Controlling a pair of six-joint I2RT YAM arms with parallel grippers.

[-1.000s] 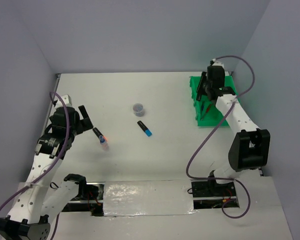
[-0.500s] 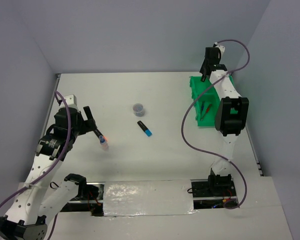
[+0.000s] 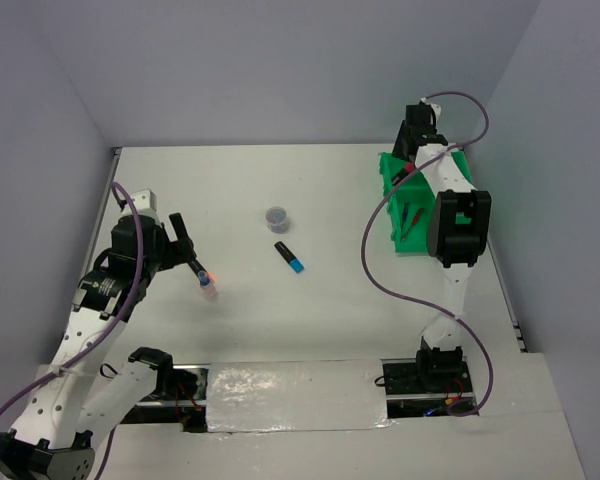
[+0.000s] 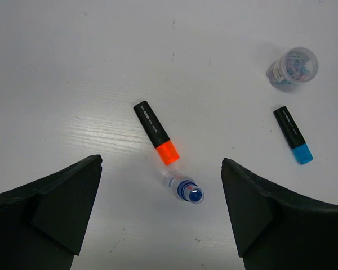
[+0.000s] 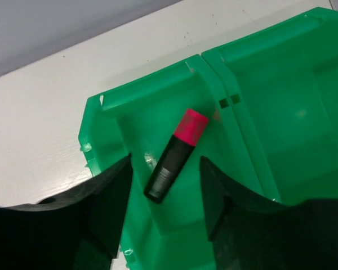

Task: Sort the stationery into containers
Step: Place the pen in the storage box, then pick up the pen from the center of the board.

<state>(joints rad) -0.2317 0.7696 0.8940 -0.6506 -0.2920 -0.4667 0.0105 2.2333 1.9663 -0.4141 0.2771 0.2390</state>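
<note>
Nearest, we see the left gripper (image 4: 160, 166) wide open above an orange-ended highlighter (image 4: 156, 133) and a small bottle (image 4: 183, 188), which lie just beside each other on the table (image 4: 73, 67). We judge a pick is next, calling for a descent centred on one item alone. Farther off lie a blue-ended highlighter (image 4: 293, 135) and a round pot (image 4: 292, 67). Farthest, the right gripper (image 5: 164, 188) holds nothing, its jaws apart over the green tray (image 5: 101, 107). One compartment holds a pink-ended highlighter (image 5: 174, 154), and a nearer one holds thin pens (image 3: 407, 217).
</note>
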